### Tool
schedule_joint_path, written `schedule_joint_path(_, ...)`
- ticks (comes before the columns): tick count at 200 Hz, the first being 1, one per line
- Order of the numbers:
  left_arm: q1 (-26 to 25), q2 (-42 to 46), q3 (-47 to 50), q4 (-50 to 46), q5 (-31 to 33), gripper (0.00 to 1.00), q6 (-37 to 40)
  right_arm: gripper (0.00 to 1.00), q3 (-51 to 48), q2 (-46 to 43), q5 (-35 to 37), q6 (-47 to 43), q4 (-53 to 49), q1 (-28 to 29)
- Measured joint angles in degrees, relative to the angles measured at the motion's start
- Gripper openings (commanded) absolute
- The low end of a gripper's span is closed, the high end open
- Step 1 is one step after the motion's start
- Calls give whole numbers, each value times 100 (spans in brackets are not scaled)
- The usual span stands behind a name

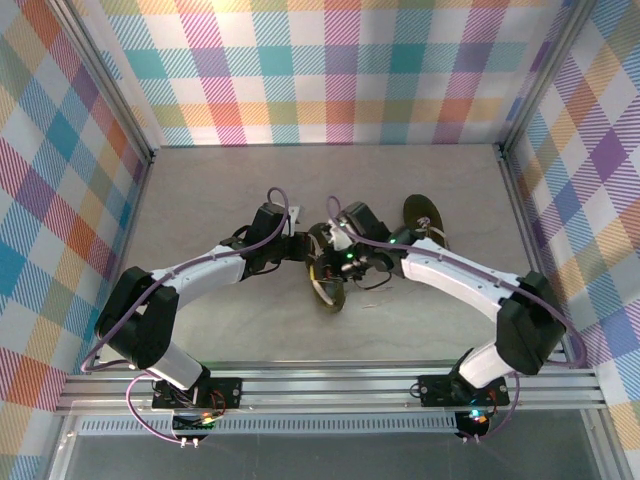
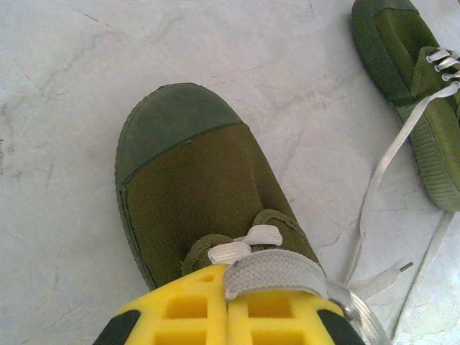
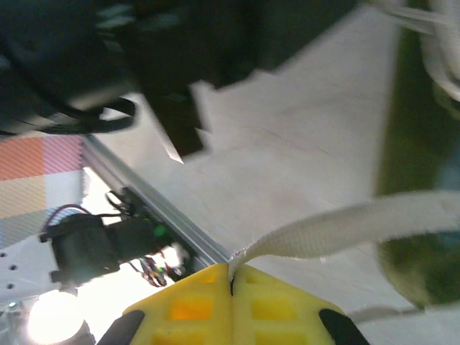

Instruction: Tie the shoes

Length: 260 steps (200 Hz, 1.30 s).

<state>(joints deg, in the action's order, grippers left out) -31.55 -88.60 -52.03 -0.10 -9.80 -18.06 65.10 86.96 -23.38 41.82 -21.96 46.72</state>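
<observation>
olive-brown canvas under a darker green toe cap: looking at the near shoe [image 2: 194, 187], lying flat on the pale worktop [image 2: 57, 108] with its toe pointing away from the left wrist camera. seen from above, sitting at the middle of the worktop, right between the two wrists. spotting the second shoe [image 2: 410, 79] apart from it, off to the right and further back, with a loose white lace [image 2: 381, 172] trailing from it across the worktop towards the near one. clamping a grey lace band [image 2: 273, 272] just over the near shoe's tongue with the yellow left fingers [image 2: 187, 309], pressed together and leaving no gap at the seam. pinching a pale lace strip [image 3: 345, 226] at the very tips of the yellow right fingers [image 3: 273, 302], also pressed tight together, the strip stretching away to the right beside a blurred olive shape. enclosing everything in pastel plaid walls [image 1: 330, 60].
</observation>
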Motion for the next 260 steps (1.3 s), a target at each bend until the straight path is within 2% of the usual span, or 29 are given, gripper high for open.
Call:
schedule_joint_path(42, 120, 39, 0, 4, -4, 0, -107, 0, -494, 243, -76, 629, 1869, 417)
schedule_joint_path(66, 238, 50, 2, 7, -24, 0, -192, 16, -704, 396, -74, 826, 2356, 507)
schedule_joint_path(100, 291, 50, 9, -4, -22, 0, -212, 47, -713, 723, 22, 839, 2575, 529)
schedule_joint_path(113, 299, 52, 9, 9, -52, 0, -208, 53, -723, 723, 212, 726, 2437, 529)
schedule_joint_path(145, 299, 52, 9, 2, -195, 0, -155, 51, -723, 227, 1419, 155, 1523, 527)
schedule_joint_path(173, 293, 52, 11, 24, -448, 0, -72, 30, -719, -544, 2656, -48, 684, 389)
schedule_joint_path(203, 229, 52, 11, 33, -697, 0, -20, 21, -717, -715, 3027, -26, 321, 44)
schedule_joint_path(233, 127, 52, 13, 52, -857, 0, -13, 21, -691, -490, 2844, 66, 291, 17)
schedule_joint_path(260, 92, 52, 17, 92, -903, 0, -13, 36, -518, -33, 2765, 208, 227, -7)
